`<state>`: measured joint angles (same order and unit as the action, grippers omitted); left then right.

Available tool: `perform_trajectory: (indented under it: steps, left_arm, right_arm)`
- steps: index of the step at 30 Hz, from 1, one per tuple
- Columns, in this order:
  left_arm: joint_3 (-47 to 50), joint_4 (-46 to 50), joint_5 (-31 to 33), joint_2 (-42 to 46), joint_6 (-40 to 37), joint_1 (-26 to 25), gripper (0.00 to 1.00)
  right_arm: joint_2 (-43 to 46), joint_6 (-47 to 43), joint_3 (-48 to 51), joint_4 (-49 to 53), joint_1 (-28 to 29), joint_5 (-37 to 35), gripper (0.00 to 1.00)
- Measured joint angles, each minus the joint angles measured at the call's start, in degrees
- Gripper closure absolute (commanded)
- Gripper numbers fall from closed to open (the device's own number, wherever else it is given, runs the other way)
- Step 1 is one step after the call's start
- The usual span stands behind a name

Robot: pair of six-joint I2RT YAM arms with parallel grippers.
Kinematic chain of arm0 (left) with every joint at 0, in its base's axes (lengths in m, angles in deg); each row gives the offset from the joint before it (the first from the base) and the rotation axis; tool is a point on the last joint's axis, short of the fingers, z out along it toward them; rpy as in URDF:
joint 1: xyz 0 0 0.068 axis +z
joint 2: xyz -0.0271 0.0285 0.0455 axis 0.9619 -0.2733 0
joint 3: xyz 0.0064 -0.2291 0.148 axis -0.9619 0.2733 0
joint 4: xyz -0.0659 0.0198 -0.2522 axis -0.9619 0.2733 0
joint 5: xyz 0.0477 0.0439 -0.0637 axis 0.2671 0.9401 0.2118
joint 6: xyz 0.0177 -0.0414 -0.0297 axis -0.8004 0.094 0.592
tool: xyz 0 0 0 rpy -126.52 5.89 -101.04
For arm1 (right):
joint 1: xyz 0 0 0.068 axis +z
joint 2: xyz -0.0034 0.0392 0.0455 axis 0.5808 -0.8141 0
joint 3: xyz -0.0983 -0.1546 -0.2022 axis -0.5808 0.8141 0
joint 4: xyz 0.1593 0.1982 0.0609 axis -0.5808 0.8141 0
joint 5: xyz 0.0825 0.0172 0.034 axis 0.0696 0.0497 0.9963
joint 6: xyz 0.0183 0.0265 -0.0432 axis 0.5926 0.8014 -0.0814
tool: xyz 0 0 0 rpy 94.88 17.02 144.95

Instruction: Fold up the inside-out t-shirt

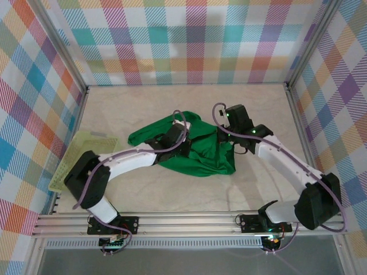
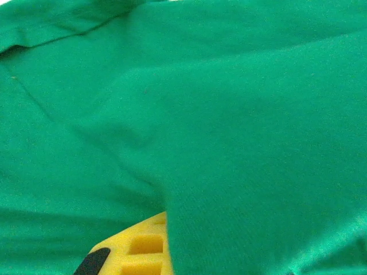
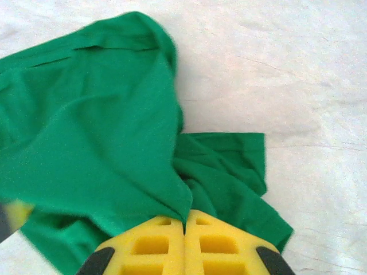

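T-shirt (image 1: 198,152) bunched at table (image 1: 258,103) centre, between both arms. Basket (image 1: 80,160) at table's left edge, against left wall, left of t-shirt and apart from it. Left gripper (image 1: 179,137) on t-shirt's left part; left wrist view: cloth draped over its fingers (image 2: 140,246), apparently caught between them, hard to tell. Right gripper (image 3: 184,220) at t-shirt's right side, cloth pinched between its fingers; t-shirt spreads left and ahead of it, bare table to right.
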<state>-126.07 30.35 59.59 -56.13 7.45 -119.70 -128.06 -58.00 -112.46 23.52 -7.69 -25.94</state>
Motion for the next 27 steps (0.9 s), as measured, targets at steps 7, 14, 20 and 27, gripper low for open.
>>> perform_trajectory:
  steps: [7,14,20,27]
  left_arm:
    - [8.2,-7.3,-8.8,8.0,1.2,0.5,1.00]
    - [14.3,-11.2,-14.7,7.8,7.3,7.0,1.00]
    - [14.5,-15.1,-18.1,6.1,10.6,9.9,1.00]
    - [14.5,-16.9,-19.1,4.0,12.2,11.2,1.00]
  right_arm:
    - [-14.4,2.5,-7.4,1.0,-0.9,-0.5,0.87]
    - [-18.3,4.3,-7.6,-0.3,-1.3,-0.3,0.53]
    - [-5.4,3.7,0.6,-2.9,3.8,3.4,0.50]
    - [-8.1,7.0,1.1,-8.0,9.6,11.3,0.52]
